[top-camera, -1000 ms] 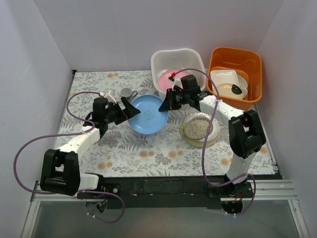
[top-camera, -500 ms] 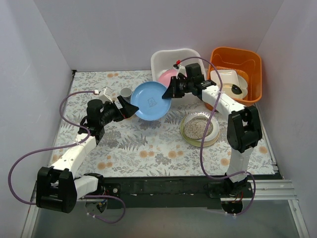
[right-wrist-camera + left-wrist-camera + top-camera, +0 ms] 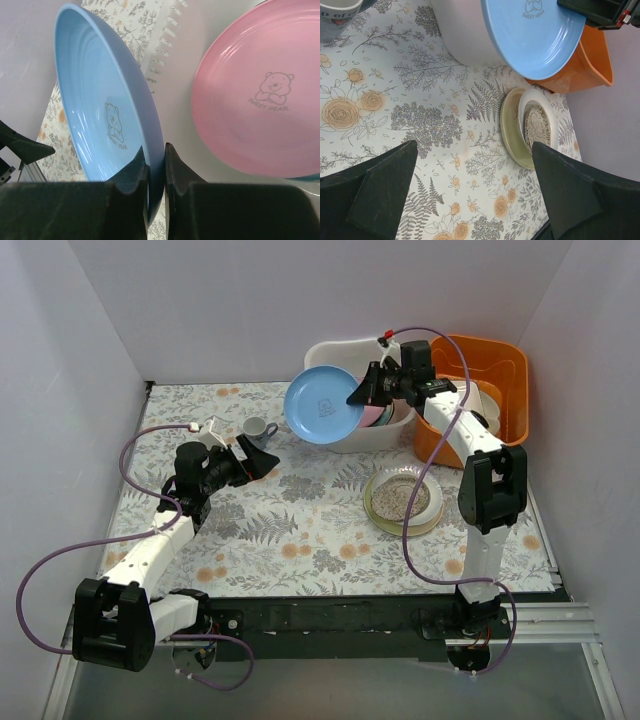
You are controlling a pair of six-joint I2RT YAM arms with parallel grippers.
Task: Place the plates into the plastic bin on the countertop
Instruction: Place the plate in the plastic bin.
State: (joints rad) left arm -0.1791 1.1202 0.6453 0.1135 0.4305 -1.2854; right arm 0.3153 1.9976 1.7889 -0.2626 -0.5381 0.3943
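Countertop (image 3: 300, 530), pale with fern and flower print, spreads under both arms; plastic bin (image 3: 345, 343), white, sits on it at the far side, directly under and ahead of the right gripper (image 3: 358, 397); orange tub (image 3: 500, 350) stands just beside the bin, on the right gripper's right, with a squarish white dish (image 3: 455, 400) inside, partly hidden by the arm; blue plate (image 3: 322, 405) is off the countertop, tilted steeply on edge, its hollow face with a bear print toward the top camera, hanging over the bin's left front rim; right gripper is clamped on this plate's rim, one finger on each face, as the right wrist view shows (image 3: 154, 150); pink plate (image 3: 255, 105) lies inside the bin, just beyond the right fingertips and apart from the blue plate; two more plates are stacked on the countertop near the bin's front, below the right forearm: a cream-green plate (image 3: 510, 135) beneath, a speckled beige plate (image 3: 537, 125) on top, sitting off-centre; small grey cup (image 3: 258, 427) stands upright on the countertop just ahead of the left gripper (image 3: 265, 458); left gripper hovers above the countertop, jaws spread wide, nothing between them (image 3: 475, 190), well apart from the blue plate and the bin.
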